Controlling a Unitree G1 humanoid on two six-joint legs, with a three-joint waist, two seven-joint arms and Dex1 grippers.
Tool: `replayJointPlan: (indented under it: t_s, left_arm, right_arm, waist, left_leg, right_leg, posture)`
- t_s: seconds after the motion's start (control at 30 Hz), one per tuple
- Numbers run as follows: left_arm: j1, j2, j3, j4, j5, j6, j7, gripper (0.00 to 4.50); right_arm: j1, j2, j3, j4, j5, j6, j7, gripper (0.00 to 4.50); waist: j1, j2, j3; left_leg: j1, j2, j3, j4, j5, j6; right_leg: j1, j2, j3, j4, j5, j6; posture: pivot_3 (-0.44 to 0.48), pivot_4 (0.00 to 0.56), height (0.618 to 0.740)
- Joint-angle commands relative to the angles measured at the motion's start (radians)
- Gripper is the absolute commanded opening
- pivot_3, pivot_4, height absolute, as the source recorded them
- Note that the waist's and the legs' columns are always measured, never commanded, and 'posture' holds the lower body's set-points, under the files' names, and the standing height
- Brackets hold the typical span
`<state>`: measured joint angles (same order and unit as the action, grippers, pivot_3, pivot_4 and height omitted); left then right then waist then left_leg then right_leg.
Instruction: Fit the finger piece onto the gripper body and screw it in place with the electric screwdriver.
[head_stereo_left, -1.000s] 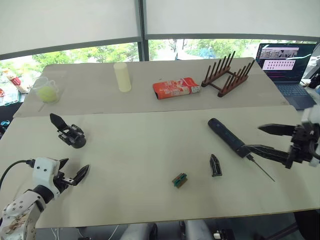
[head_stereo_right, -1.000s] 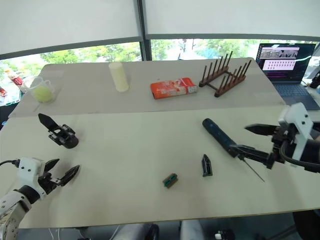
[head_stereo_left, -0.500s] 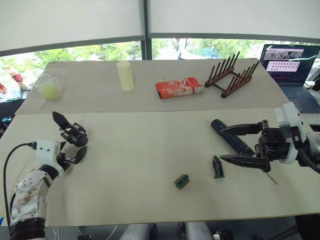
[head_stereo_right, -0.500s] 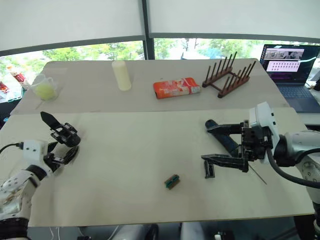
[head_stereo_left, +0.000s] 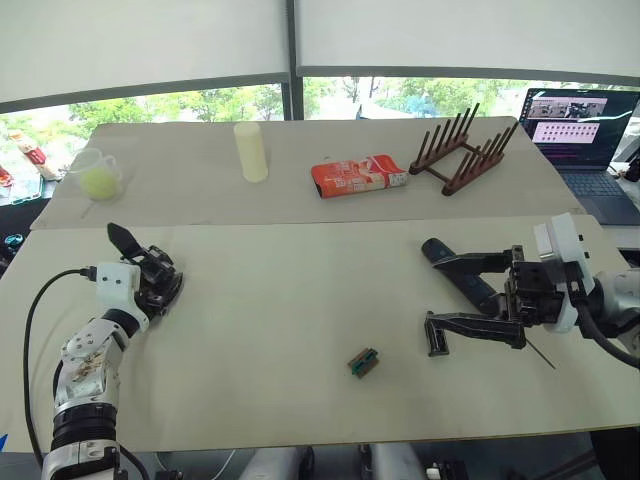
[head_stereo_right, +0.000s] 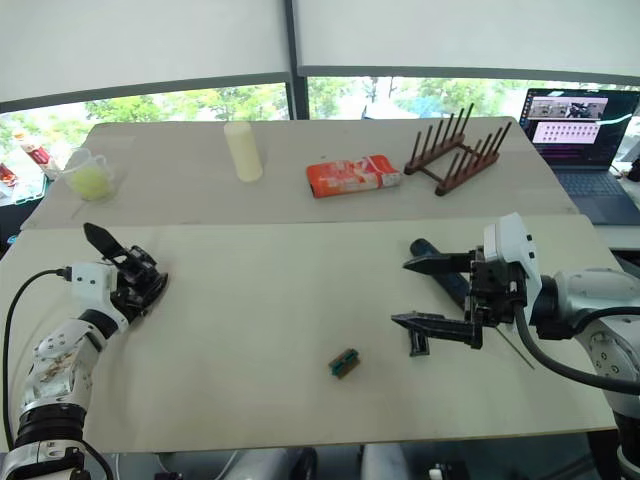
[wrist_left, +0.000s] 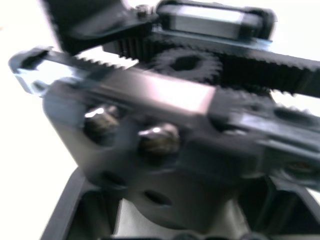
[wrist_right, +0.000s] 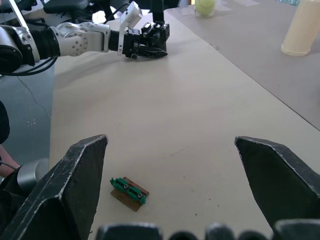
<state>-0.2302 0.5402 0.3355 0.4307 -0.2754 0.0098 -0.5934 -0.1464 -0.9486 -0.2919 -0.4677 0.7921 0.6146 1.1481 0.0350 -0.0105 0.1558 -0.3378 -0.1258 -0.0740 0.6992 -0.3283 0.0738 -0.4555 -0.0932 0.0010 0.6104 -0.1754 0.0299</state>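
Risk lies at my right claw (head_stereo_right: 415, 292): it hangs spread wide well above the finger piece (head_stereo_left: 434, 340), which lies beside the electric screwdriver (head_stereo_left: 464, 280), and its lower finger could nudge that piece away if lowered. My left claw (head_stereo_left: 160, 290) sits against the gripper body (head_stereo_left: 148, 270), far left of the screwdriver; I cannot tell whether it grips. The finger piece is partly covered.

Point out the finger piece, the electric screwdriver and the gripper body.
finger piece (head_stereo_left: 436, 340), left eye view, its wide end.
electric screwdriver (head_stereo_left: 440, 251), left eye view, far end of its barrel.
gripper body (head_stereo_right: 97, 240), right eye view, its protruding finger.
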Motion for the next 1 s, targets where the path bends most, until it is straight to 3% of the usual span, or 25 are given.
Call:
replayJointPlan:
  t_s: [0.03,0.23,0.33,0.47,0.73,1.0]
  left_arm:
    - [-0.005,-0.002,-0.032,-0.031,-0.005,-0.037,-0.056,2.41]
    - [-0.043,-0.007,-0.195,-0.255,-0.046,0.05,-0.244,2.41]
    - [-0.111,-0.039,-0.288,-0.285,-0.029,0.075,-0.301,2.41]
    - [-0.2,-0.117,-0.38,-0.256,0.021,0.078,-0.281,2.41]
    - [-0.222,-0.234,-0.517,-0.305,0.066,0.134,-0.254,2.41]
    - [-0.298,-0.302,-0.558,-0.175,0.124,0.092,-0.243,2.41]
  right_arm:
    - [0.003,0.003,-0.022,-0.04,0.025,-0.001,-0.017,4.5]
    - [0.031,-0.002,-0.017,-0.074,0.02,-0.006,-0.039,4.5]
    - [0.053,0.0,-0.022,-0.1,0.011,-0.008,-0.067,4.5]
    - [0.084,0.009,-0.043,-0.139,0.016,0.002,-0.122,4.5]
    - [0.148,0.028,-0.069,-0.224,0.024,0.014,-0.232,4.5]
    - [0.143,0.027,-0.056,-0.245,0.017,0.021,-0.295,4.5]
  waist:
    - [0.003,0.0,0.0]
    - [0.012,0.0,0.0]
    - [0.012,0.0,0.0]
    - [0.004,-0.001,0.0]
    - [-0.006,-0.001,0.001]
    - [0.003,-0.001,0.001]
  left_leg:
    - [0.0,0.0,0.0,0.0,0.0,0.0]
    - [-0.006,0.0,-0.002,0.005,0.0,0.001]
    - [-0.011,-0.001,-0.004,0.01,0.0,0.002]
    - [-0.015,-0.001,-0.005,0.015,-0.001,0.003]
    - [-0.014,0.0,-0.004,0.015,0.0,0.002]
    - [-0.014,0.0,-0.004,0.016,0.0,0.002]
  right_leg:
    - [0.0,0.0,0.0,0.0,0.0,0.0]
    - [-0.002,0.0,-0.003,-0.001,0.001,0.001]
    - [-0.003,0.0,-0.008,-0.001,0.001,0.001]
    - [-0.004,-0.001,-0.01,-0.001,0.003,0.001]
    - [-0.004,-0.001,-0.01,0.0,0.003,0.0]
    - [-0.004,-0.001,-0.01,0.0,0.005,-0.001]
  posture:
    - [0.0,0.15,0.74]
    - [0.0,0.15,0.74]
    - [0.0,0.15,0.74]
    - [0.0,0.15,0.74]
    - [0.0,0.15,0.74]
    - [0.0,0.15,0.74]
